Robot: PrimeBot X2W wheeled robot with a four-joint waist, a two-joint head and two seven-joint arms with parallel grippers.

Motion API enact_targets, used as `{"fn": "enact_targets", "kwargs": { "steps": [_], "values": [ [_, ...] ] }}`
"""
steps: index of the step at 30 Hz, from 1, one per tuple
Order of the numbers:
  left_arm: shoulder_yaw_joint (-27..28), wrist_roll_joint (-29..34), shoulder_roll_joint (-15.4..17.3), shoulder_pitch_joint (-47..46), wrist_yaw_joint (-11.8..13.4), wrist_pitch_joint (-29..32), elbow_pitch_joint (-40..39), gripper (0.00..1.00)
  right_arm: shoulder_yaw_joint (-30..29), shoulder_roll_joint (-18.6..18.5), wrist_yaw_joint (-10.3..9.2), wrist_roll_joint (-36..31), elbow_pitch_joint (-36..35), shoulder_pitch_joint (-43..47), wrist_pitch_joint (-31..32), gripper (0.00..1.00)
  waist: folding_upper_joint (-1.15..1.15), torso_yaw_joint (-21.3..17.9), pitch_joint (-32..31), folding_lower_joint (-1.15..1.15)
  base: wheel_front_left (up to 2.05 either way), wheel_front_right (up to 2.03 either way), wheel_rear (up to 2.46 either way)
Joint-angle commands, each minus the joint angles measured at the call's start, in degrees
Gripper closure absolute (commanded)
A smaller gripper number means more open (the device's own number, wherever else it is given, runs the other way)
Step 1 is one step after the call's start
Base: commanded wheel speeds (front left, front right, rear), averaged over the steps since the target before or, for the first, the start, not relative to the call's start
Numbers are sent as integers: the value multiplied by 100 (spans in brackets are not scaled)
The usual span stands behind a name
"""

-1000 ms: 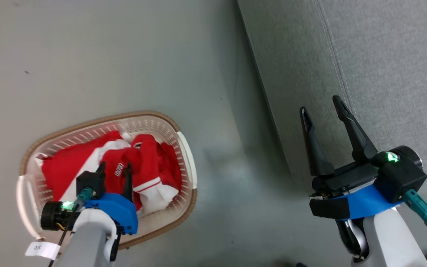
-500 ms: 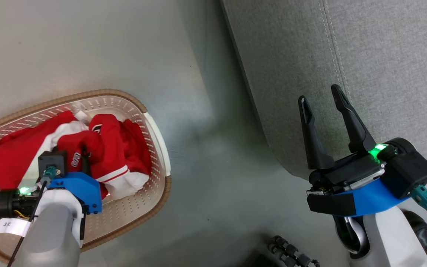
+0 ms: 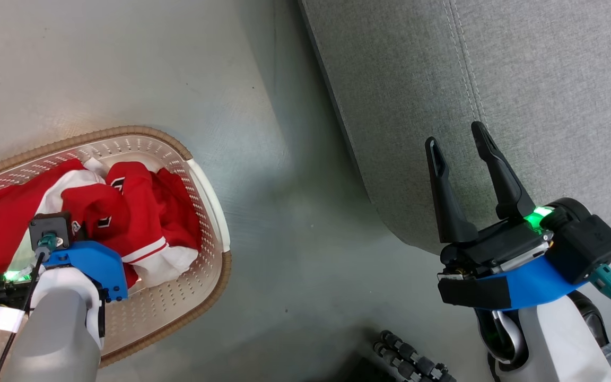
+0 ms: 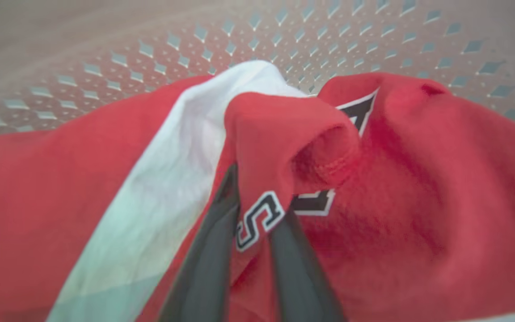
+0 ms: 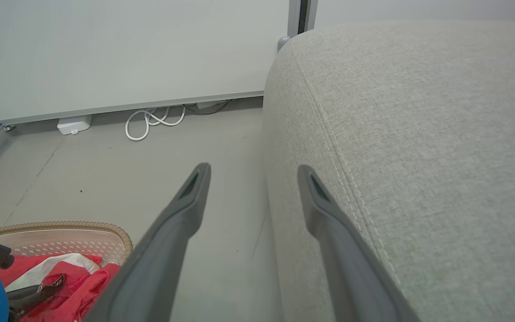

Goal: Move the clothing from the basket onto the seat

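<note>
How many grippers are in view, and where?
2. The left gripper is in the basket, shut on the clothing; the right gripper hangs open near the seat.

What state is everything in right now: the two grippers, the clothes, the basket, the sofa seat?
clothing, crumpled in the basket.
basket, on the floor, holding the clothing.
seat, no clothing on the part in view.
left gripper, shut on a fold of clothing.
right gripper, open, holding nothing.
</note>
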Motion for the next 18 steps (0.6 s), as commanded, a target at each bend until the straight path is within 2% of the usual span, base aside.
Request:
{"fn": "enact_targets", "kwargs": {
  "steps": [1, 11, 18],
  "values": [
    [3, -16, 28, -135, -12, -38, 3, 100, -20, -5, 3, 25, -6, -56, -27, 0, 0, 14, -4, -1, 0, 0, 0],
    [-44, -146, -82, -219, -83, -93, 103, 100, -42, -5, 3, 20, 38, -84, -27, 0, 0, 172, -32, -1, 0, 0, 0],
    [-58, -288, -306, -230, -300, -154, 36, 100, -111, -5, 3, -153, 72, -111, -27, 0, 0, 431, -196, -1, 0, 0, 0]
  ]
}}
